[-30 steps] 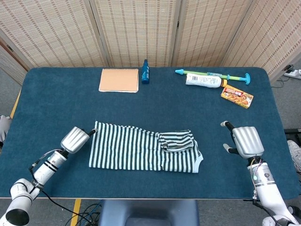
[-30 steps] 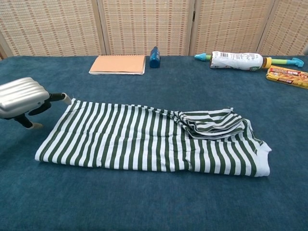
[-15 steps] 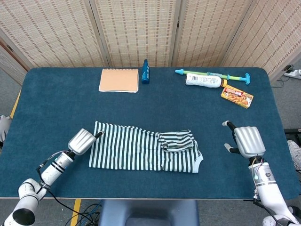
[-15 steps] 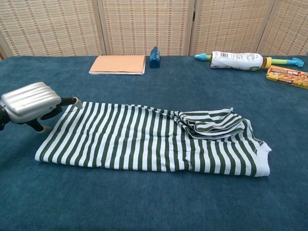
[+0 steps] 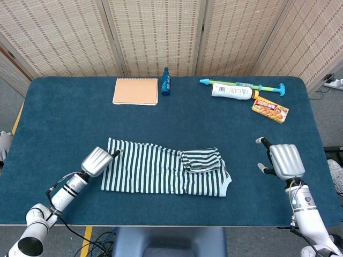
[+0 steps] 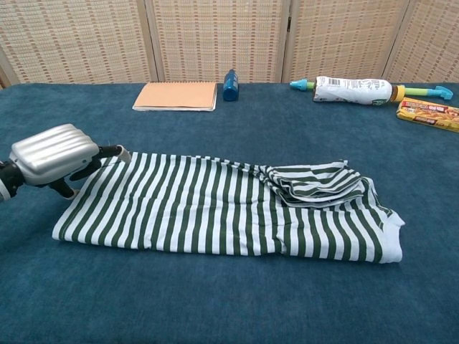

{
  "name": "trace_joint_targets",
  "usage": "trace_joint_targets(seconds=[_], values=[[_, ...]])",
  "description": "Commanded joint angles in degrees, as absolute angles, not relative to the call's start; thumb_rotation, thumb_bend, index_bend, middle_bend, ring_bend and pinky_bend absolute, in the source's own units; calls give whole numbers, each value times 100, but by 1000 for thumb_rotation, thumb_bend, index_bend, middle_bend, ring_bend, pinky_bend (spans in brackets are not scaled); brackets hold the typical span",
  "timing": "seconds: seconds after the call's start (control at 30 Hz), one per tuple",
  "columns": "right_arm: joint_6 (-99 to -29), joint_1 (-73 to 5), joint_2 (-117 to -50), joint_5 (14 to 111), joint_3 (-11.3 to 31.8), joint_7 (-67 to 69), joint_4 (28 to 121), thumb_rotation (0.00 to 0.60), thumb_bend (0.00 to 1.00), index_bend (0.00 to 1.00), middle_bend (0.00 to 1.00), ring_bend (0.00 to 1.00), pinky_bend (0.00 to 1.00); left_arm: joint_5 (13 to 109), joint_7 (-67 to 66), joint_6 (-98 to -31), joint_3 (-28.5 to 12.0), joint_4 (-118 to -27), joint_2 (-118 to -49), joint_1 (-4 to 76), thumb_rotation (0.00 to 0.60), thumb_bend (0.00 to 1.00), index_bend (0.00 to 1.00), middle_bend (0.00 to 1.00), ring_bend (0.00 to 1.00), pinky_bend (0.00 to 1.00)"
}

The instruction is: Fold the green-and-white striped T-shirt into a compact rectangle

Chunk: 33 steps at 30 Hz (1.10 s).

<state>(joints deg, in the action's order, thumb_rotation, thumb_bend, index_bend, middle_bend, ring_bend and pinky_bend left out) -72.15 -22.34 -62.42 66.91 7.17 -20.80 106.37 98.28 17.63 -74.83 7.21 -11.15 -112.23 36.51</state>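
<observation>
From my station I see the table (image 5: 53, 107) covered in a matt blue felt-like cloth with a faint nap. The T-shirt (image 6: 215, 208) is soft knit fabric, dull in finish, rumpled where a sleeve lies bunched on it. My left hand (image 6: 54, 153) at the T-shirt's edge has a ribbed, brushed silver shell that catches the light; the right hand (image 5: 285, 160) looks the same. Beyond the T-shirt, the notebook (image 5: 135, 91) has a matt tan paper cover and the small bottle (image 5: 166, 82) is glossy blue plastic.
</observation>
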Motion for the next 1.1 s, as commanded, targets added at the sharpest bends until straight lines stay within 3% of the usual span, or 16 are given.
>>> trace_joint_targets(seconds=[0.03,0.5,0.87,1.1], values=[[-7209,-2224,-6244,6693,720,-2063,10624,600,195,289,869,934,1000,9785,1835,-7479,692,-1141,-11252,3655,600,159,277,858,767,955],[-7154,-2200,-6294,6660,756,-1997,10537,600,195,289,869,941,1000,9697,2254,-7447,666,-1200,-11278,3664,600,159,333,864,774,955],[-7106,-2186,-6329,6653,767,-1933,10470,600,195,289,869,943,1000,9629,2574,-7567,614,-1301,-11269,3667,600,308,421,868,778,955],[-7081,-2177,-6331,6666,774,-1886,10437,600,195,289,869,945,1000,9607,2593,-7614,587,-1322,-11248,3714,600,325,443,869,779,955]])
